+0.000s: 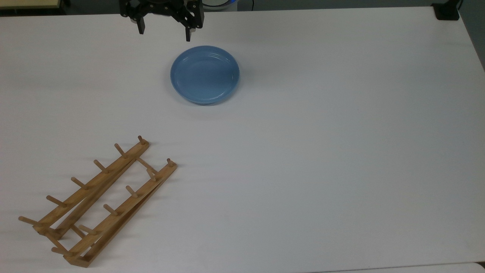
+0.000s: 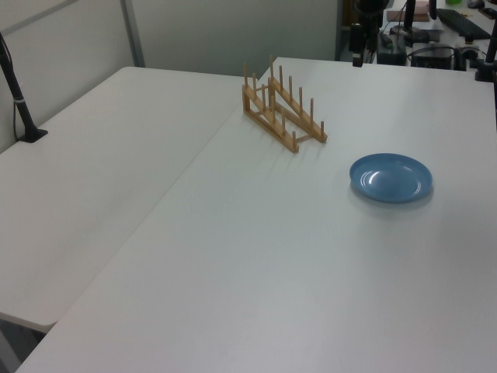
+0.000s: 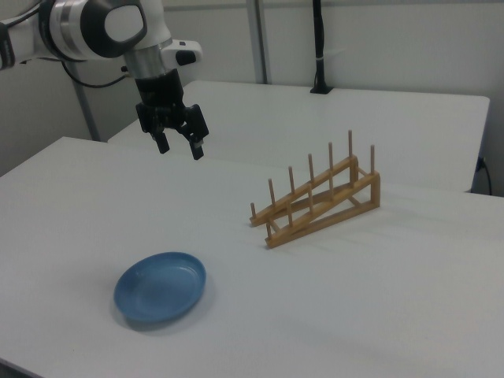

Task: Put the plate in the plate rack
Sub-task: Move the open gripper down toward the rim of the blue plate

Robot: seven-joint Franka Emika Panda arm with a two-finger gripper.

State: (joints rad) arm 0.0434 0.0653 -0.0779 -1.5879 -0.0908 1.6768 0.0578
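The blue plate lies flat on the white table, near the top middle of the top view; it also lies at the left view's right and the right view's lower left. The wooden plate rack stands empty at the top view's lower left, seen too in the left view and the right view. My gripper hangs open above the table at the top view's upper edge, behind the plate and apart from it. In the right view the gripper is high over the table with nothing between its fingers.
A second white table adjoins at the left view's left, with a black post on it. A black clamp base sits at the top view's upper right corner. Wide bare table surface lies between plate and rack.
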